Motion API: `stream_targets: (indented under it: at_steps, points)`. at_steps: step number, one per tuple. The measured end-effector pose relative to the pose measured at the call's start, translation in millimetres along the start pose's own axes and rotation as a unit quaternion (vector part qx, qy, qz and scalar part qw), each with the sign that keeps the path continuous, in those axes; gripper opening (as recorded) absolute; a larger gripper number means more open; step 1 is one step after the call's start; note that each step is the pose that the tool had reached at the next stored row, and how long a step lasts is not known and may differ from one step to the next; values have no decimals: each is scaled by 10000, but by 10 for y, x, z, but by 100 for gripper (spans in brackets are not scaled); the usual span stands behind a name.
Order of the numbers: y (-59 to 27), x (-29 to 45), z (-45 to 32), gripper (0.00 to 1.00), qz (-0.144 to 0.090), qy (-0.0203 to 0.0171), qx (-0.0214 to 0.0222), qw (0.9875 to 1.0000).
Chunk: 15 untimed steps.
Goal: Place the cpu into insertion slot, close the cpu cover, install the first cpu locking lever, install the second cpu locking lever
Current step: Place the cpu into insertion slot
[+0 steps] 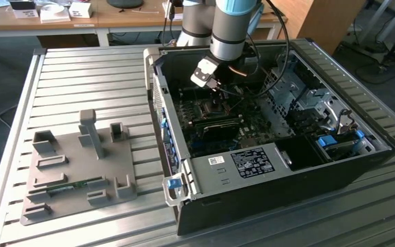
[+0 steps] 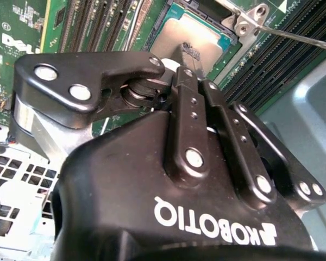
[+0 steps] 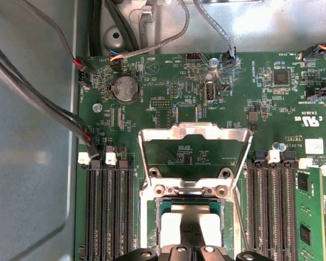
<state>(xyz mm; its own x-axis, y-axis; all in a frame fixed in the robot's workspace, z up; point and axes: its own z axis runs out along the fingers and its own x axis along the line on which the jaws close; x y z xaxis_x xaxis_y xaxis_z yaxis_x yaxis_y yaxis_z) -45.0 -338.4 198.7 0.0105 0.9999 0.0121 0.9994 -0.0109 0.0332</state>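
Jaws pinched together on nothing, the gripper hovers tip-down just over the cpu, lying flat in the insertion slot (light, stiff, probably fragile, best taken by its edges), cpu cover raised, memory slots flanking.
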Motion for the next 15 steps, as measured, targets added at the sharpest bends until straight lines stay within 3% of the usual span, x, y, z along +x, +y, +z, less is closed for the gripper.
stream_targets:
  at_steps: [8,15]
  points:
    - [3,4,-18,11,0,12,-8,10000]
    - [6,3,-162,11,0,2,-2,10000]
